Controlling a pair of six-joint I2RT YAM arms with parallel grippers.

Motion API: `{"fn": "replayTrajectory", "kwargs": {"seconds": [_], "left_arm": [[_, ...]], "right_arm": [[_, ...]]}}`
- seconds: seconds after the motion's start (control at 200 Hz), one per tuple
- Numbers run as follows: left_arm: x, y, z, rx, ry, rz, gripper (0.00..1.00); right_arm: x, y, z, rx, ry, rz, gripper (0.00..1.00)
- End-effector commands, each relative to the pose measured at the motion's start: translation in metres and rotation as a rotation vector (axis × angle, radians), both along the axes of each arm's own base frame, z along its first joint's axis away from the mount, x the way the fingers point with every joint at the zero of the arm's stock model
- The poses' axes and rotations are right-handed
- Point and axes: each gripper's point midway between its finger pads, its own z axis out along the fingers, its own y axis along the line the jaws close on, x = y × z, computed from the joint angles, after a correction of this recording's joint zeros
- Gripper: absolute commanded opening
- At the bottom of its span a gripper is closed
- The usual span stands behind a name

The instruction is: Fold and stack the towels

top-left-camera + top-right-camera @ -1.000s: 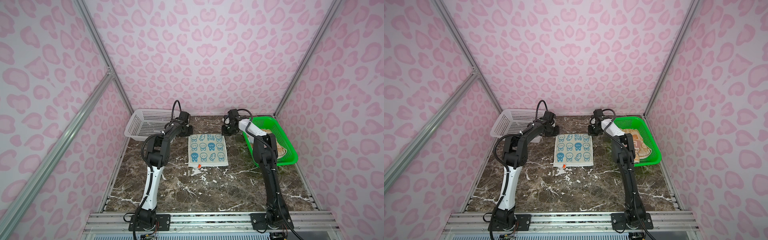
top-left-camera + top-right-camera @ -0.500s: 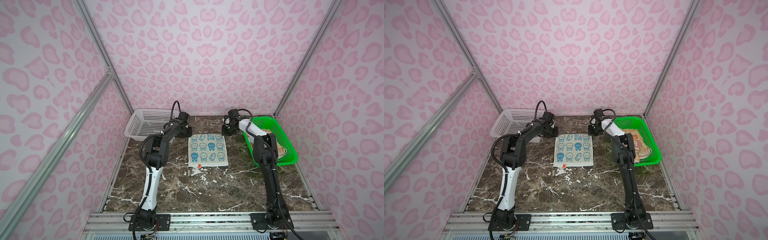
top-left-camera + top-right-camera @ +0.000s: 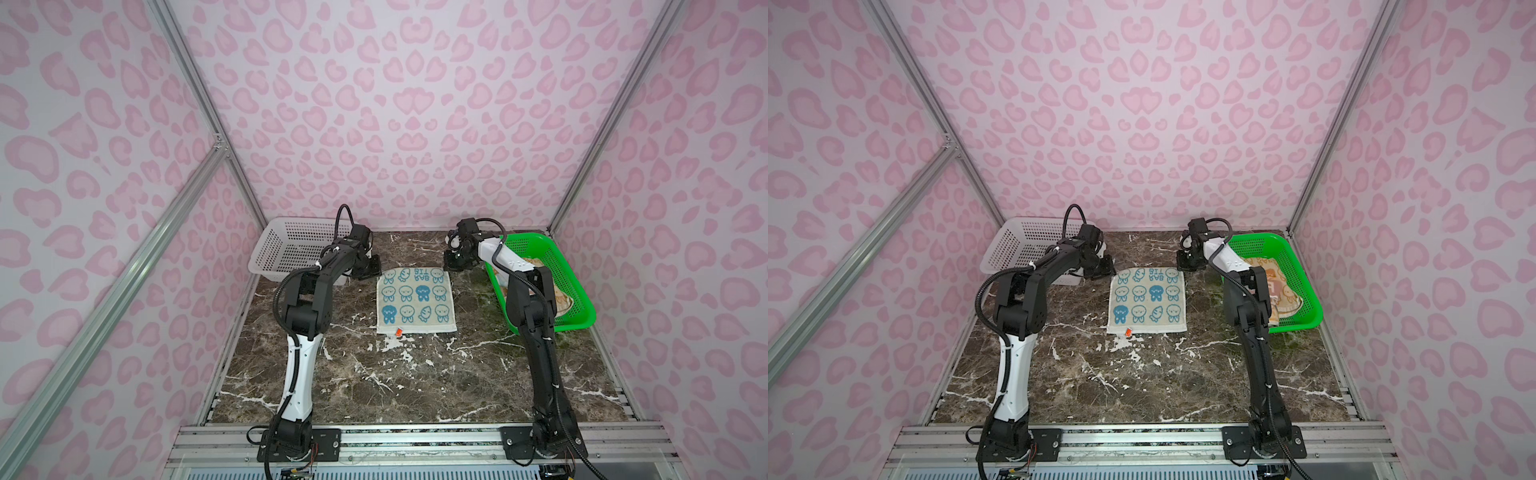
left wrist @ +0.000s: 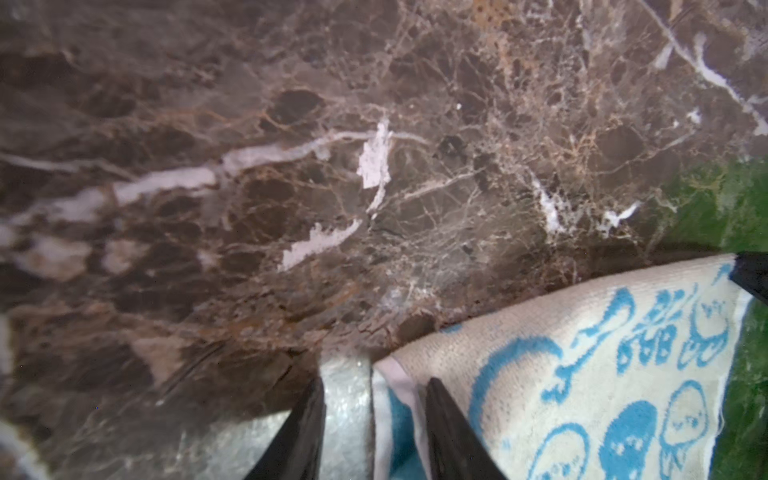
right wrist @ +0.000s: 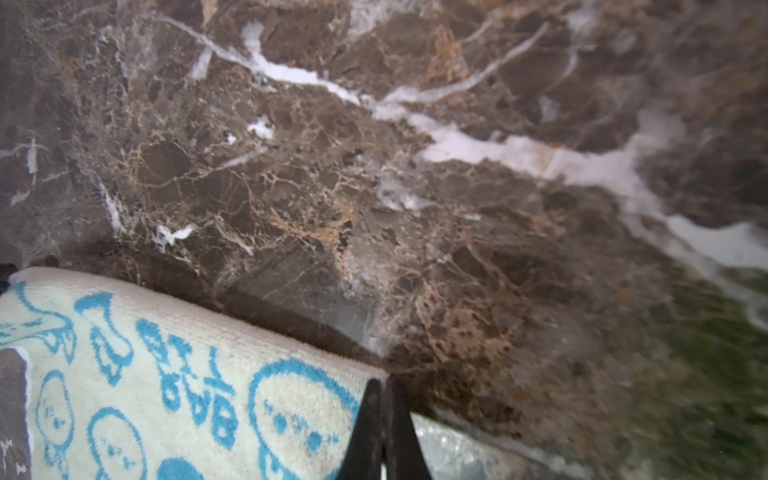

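Note:
A blue-on-cream rabbit towel [image 3: 415,300] [image 3: 1147,300] lies flat mid-table in both top views. My left gripper [image 3: 371,269] [image 4: 374,399] sits low at its far left corner, jaws open, with the curled corner of the towel [image 4: 582,353] lying loose between them. My right gripper [image 3: 451,266] [image 5: 381,386] is at the far right corner, its tips pressed together on the very corner of the towel [image 5: 166,395]. An orange-on-cream towel [image 3: 1281,293] [image 3: 559,299] lies crumpled in the green basket, partly hidden behind the right arm.
A white perforated basket [image 3: 291,249] [image 3: 1021,245] stands at the back left, close behind the left gripper. A green basket [image 3: 555,257] [image 3: 1289,257] stands at the back right. A small orange tag [image 3: 399,331] marks the towel's near edge. Pink patterned walls enclose the marble table [image 3: 415,386].
My left gripper's jaws have opened and let go of the towel's far left corner. The left arm has shifted a little to the left; the right gripper, the right arm and the towel stay about where they were.

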Motion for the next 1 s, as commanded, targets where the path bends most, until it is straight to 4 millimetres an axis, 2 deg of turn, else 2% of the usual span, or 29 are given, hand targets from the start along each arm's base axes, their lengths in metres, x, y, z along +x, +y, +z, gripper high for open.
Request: {"fn": "replayTrajectory", "kwargs": {"seconds": [0.0,0.245,0.345,0.485,0.545,0.67,0.865,0.995], "left_arm": [[-0.005,-0.003,0.012,-0.038,0.009,0.003,0.45],[-0.008,-0.006,0.010,-0.076,0.010,0.011,0.47],[-0.003,-0.004,0.019,-0.109,-0.021,0.036,0.47],[0.008,0.017,0.033,-0.055,-0.071,0.114,0.48],[0.012,0.021,0.041,-0.060,-0.094,0.130,0.49],[0.014,0.009,0.052,-0.122,-0.112,0.100,0.50],[0.004,-0.009,0.025,-0.129,-0.042,0.032,0.48],[0.002,-0.011,0.010,-0.102,-0.020,0.017,0.48]], "right_arm": [[-0.016,-0.008,-0.018,-0.040,0.078,-0.011,0.00],[-0.016,-0.007,-0.017,-0.036,0.080,-0.007,0.00],[-0.017,-0.007,-0.017,-0.037,0.080,-0.006,0.00],[-0.017,-0.007,-0.017,-0.035,0.082,-0.006,0.00],[-0.016,-0.007,-0.017,-0.033,0.081,-0.006,0.00],[-0.017,-0.007,-0.019,-0.033,0.083,-0.005,0.00],[-0.016,-0.006,-0.019,-0.030,0.083,-0.006,0.00],[-0.017,-0.006,-0.020,-0.033,0.086,-0.005,0.00]]}}
